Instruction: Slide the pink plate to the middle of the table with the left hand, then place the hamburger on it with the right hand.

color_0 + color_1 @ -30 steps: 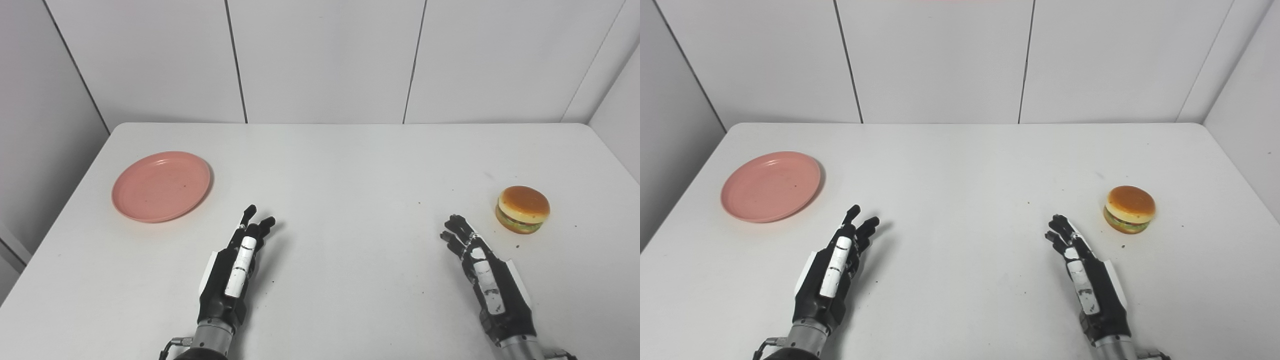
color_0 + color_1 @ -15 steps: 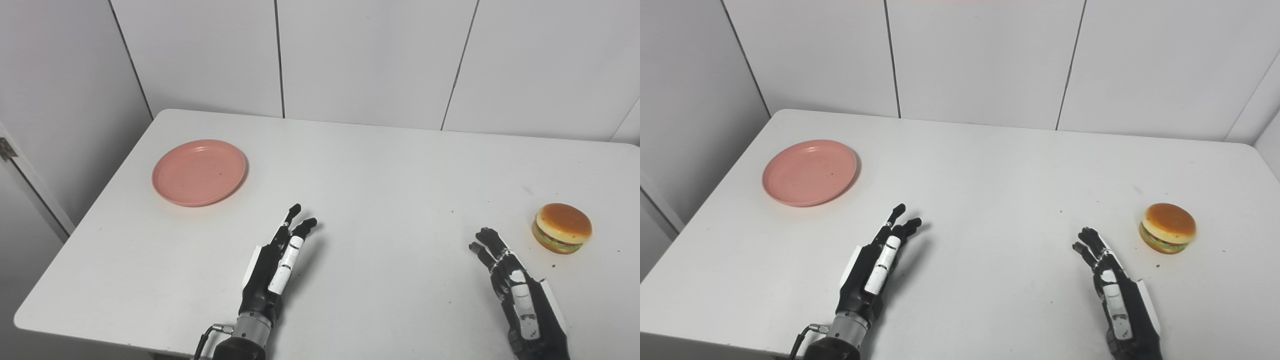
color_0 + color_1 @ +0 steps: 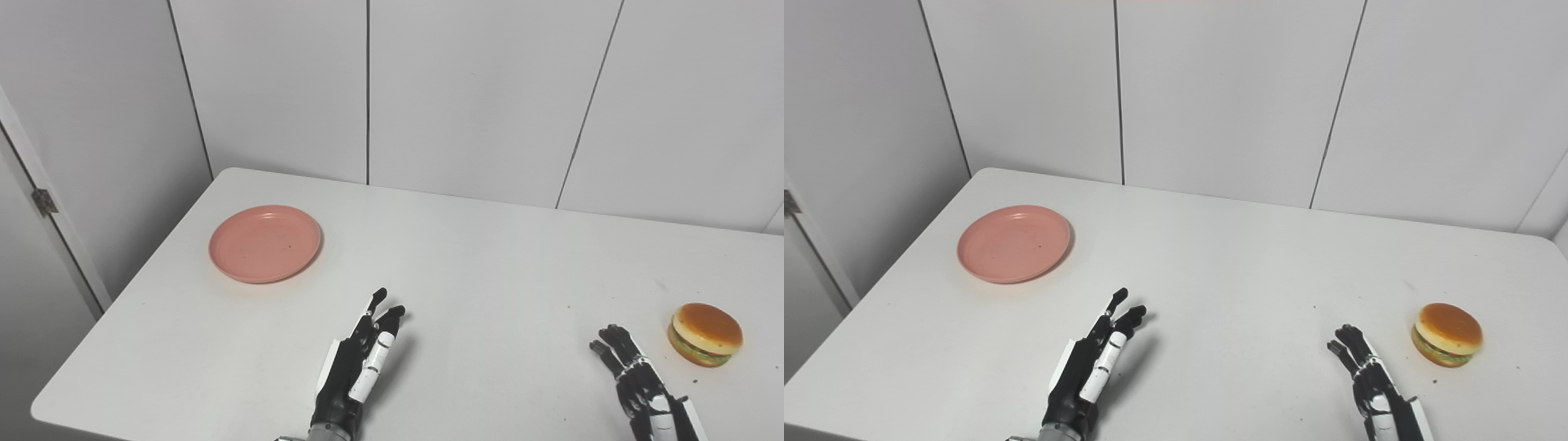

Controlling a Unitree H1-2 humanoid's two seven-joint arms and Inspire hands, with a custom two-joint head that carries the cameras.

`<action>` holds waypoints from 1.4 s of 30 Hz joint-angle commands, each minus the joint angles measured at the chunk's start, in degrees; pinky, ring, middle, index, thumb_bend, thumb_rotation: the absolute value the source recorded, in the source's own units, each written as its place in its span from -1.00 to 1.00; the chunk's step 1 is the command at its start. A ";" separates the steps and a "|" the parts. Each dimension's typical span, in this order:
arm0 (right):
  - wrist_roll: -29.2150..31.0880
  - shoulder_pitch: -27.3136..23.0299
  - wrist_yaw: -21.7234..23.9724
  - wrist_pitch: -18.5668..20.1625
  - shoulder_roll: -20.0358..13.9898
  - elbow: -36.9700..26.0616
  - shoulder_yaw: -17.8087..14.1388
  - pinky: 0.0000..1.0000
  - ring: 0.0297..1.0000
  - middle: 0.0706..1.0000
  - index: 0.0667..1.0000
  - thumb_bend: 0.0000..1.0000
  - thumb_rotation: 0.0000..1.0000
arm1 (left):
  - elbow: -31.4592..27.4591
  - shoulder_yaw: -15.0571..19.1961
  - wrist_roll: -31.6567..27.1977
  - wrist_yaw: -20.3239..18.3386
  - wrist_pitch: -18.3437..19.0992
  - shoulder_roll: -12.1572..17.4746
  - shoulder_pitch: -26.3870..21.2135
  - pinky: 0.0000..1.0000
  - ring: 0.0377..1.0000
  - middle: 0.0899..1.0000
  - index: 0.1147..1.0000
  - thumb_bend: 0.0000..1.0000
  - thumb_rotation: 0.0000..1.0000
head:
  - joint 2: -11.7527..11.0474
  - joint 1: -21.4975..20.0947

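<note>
Pink plate (image 3: 1013, 244) far L; hamburger (image 3: 1449, 334) R; both hands empty, fingers apart.

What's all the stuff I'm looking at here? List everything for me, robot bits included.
plate: one, pink, empty, flat on the table's far left part
hamburger: one, tan bun with green and brown filling, on the table's right side, close to the right hand but apart from it
table: one, white, with a few small dark specks, filling most of the view
wall panels: white, with dark seams, behind the table
door hinge: one, metal, at the left edge
left hand: one, black and white, open, near the table's front middle, holding nothing
right hand: one, black and white, open, at the front right, holding nothing
</note>
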 commanded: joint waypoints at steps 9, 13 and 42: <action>-1.35 -1.60 -1.42 -0.02 -2.24 7.62 -1.99 0.95 0.79 0.81 0.79 0.76 0.98 | 1.97 -0.13 -0.52 -0.33 -1.63 -2.16 4.31 0.82 0.76 0.67 0.84 0.06 0.67 | -1.28 -0.64; -1.29 -1.86 -1.27 -0.75 -2.11 8.45 -1.97 0.94 0.79 0.80 0.77 0.78 0.96 | 2.30 0.33 -1.02 -0.35 -2.01 -2.13 4.04 0.85 0.77 0.68 0.84 0.05 0.64 | -1.56 -0.72; -7.94 -2.31 -2.30 -5.87 -1.50 10.44 -0.13 0.83 0.74 0.77 0.75 0.70 0.94 | -8.06 13.30 -8.76 -2.73 2.39 5.79 -16.46 0.64 0.66 0.63 0.59 0.72 0.55 | -1.86 -2.24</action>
